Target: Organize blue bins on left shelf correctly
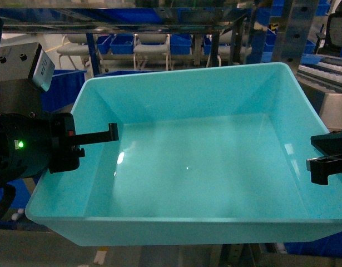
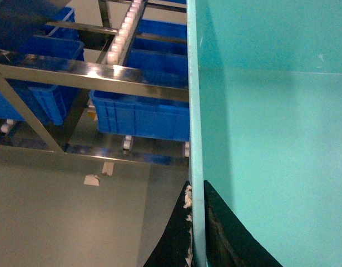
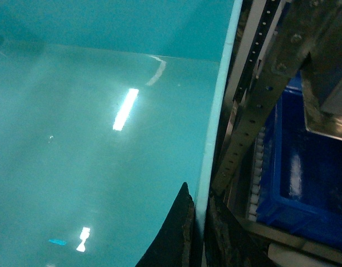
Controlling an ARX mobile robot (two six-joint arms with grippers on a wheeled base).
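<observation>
The blue bin (image 1: 204,167), a large light turquoise tub, fills the head view, empty and held up between both arms. My left gripper (image 1: 107,134) is shut on its left wall; the left wrist view shows both black fingers (image 2: 221,233) pinching the thin wall of the bin (image 2: 271,139). My right gripper (image 1: 321,161) is shut on the right wall, its fingers (image 3: 176,233) clamped on the rim of the bin (image 3: 93,139). The left shelf (image 2: 93,72), a steel rack with white roller tracks (image 2: 123,33), lies beyond and below the bin's left side.
Royal-blue tubs (image 2: 143,117) sit on the rack's lower tier above the grey floor. At the bin's right side stand a perforated steel post (image 3: 254,111), rollers and another royal-blue tub (image 3: 310,178). More blue tubs (image 1: 123,43) and steel beams (image 1: 159,25) stand at the back.
</observation>
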